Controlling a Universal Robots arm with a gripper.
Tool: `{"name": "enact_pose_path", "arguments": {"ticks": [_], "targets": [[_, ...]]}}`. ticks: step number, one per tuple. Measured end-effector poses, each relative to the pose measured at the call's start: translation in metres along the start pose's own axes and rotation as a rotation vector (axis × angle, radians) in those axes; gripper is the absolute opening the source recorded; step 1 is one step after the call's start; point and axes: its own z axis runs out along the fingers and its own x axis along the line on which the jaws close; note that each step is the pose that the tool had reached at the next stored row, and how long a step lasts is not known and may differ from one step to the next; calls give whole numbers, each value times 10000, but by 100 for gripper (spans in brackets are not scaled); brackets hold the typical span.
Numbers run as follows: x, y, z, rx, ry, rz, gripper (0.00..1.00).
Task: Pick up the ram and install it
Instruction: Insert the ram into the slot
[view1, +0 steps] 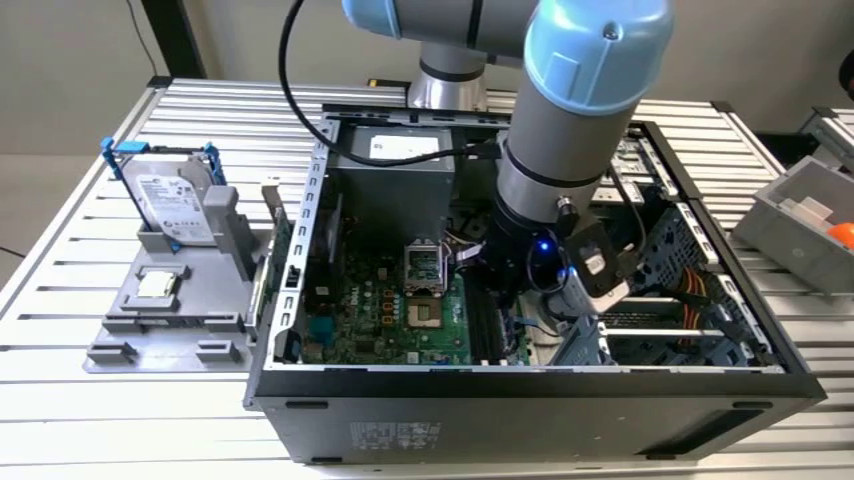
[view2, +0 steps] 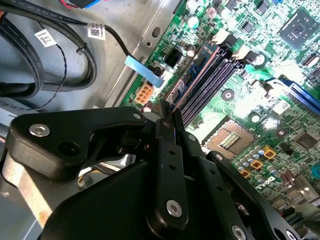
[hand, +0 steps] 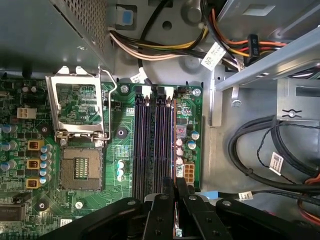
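My gripper (view1: 502, 292) is down inside the open computer case (view1: 534, 400), above the memory slots (view1: 483, 330) on the green motherboard. In both wrist views the black fingers stand almost together, shut on the ram (hand: 174, 145), a thin dark board seen edge-on. The ram (view2: 192, 77) runs out from between the fingertips of the gripper (view2: 167, 112) along the memory slot nearest the case wall, beside the other dark slots (view2: 212, 85). Whether the ram is pressed fully into that slot I cannot tell. In the first wrist view the gripper (hand: 175, 189) lines up with that slot's end.
The CPU socket (hand: 80, 170) with its raised metal frame (hand: 80, 107) lies beside the slots (hand: 150, 145). Black cables (hand: 270, 160) and a drive cage crowd the other side. Outside the case, a grey fixture (view1: 120, 350) holds a silver hard drive (view1: 174, 205) and a small square chip (view1: 156, 285).
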Motion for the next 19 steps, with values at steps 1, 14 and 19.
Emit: {"name": "enact_pose_path", "arguments": {"ticks": [1, 14, 19], "targets": [[0, 0, 4, 1, 1, 0, 0], [11, 4, 74, 1, 0, 2, 0], [17, 5, 75, 2, 1, 2, 0]]}}
